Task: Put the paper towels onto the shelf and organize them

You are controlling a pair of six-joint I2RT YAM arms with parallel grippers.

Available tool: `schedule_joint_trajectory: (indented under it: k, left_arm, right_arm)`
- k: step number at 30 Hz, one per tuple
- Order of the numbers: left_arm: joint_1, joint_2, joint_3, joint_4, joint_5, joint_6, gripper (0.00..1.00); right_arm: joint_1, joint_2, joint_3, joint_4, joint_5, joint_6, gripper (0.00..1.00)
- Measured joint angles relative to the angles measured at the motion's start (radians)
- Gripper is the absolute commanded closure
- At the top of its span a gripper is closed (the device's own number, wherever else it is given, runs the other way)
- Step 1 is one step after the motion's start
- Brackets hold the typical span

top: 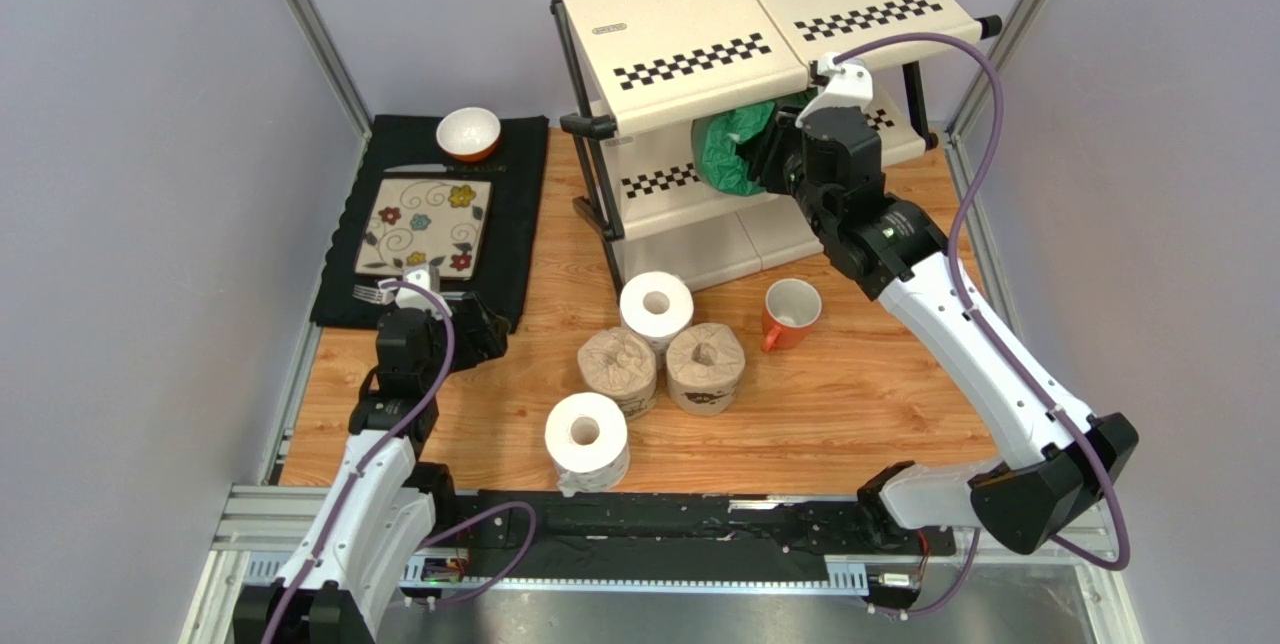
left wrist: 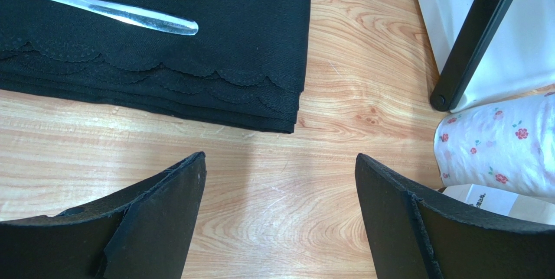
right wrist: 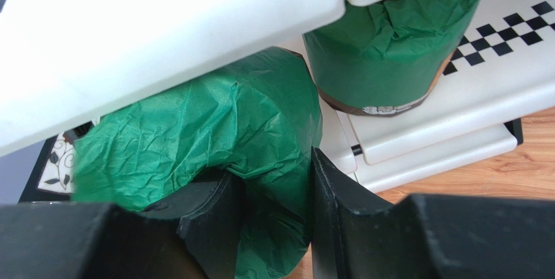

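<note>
Right gripper (right wrist: 273, 191) clamps a green roll (right wrist: 195, 123) at the shelf (top: 676, 22), second green roll (right wrist: 384, 51) seemingly shelved; left gripper (left wrist: 280, 181) gapes; four rolls (top: 658, 304) unshelved.

The left arm (top: 365, 482) is folded low, with its wrist pitched downward. The left gripper (left wrist: 280, 162) has its jaws spread wide, with nothing between the fingers. The right arm (top: 969, 337) is stretched far forward, its wrist near level. The right gripper (right wrist: 273, 175) pinches a green roll (right wrist: 208, 123): one finger is sunk into its near end, the other presses its outer side.
</note>
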Motion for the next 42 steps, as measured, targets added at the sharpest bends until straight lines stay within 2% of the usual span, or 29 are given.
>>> schedule_joint_trajectory:
  k: [23,33,42]
  left_arm:
    - [0.000,0.017,0.000,0.001,0.007,0.000,0.07]
    - [0.000,0.018,0.000,0.002,0.012,0.000,0.07]
    - [0.000,0.019,0.000,0.002,0.015,0.000,0.07]
  right_arm:
    - [-0.031,0.066,-0.047,0.121,0.035,-0.016,0.61]
    - [-0.034,0.077,-0.047,0.133,0.035,-0.015,0.44]
    - [-0.037,0.077,-0.047,0.150,0.031,-0.014,0.37]
